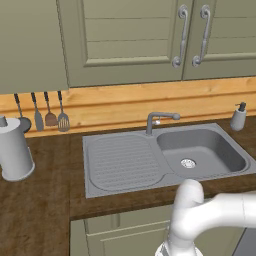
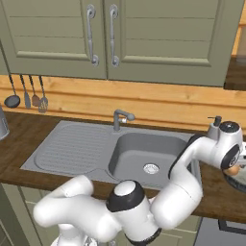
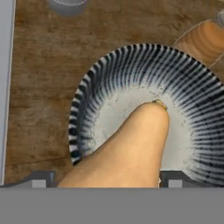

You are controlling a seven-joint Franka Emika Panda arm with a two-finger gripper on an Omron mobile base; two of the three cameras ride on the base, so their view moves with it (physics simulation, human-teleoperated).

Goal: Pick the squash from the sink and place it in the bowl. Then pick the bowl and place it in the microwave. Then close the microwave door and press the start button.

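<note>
Squash (image 3: 131, 148): tan-orange, lying inside the bowl (image 3: 109, 78), narrow neck toward the bowl's middle. Bowl: on the wooden counter (image 3: 43, 87), right of the sink (image 2: 144, 158). Gripper (image 3: 105, 178): above the bowl, fingertips (image 3: 41, 178) spread wide either side of the squash; contact unclear.

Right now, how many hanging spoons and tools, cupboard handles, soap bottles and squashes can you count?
Hanging utensils: 4
Cupboard handles: 2
Soap bottle: 1
Squash, lying in the bowl: 1
Total: 8
</note>
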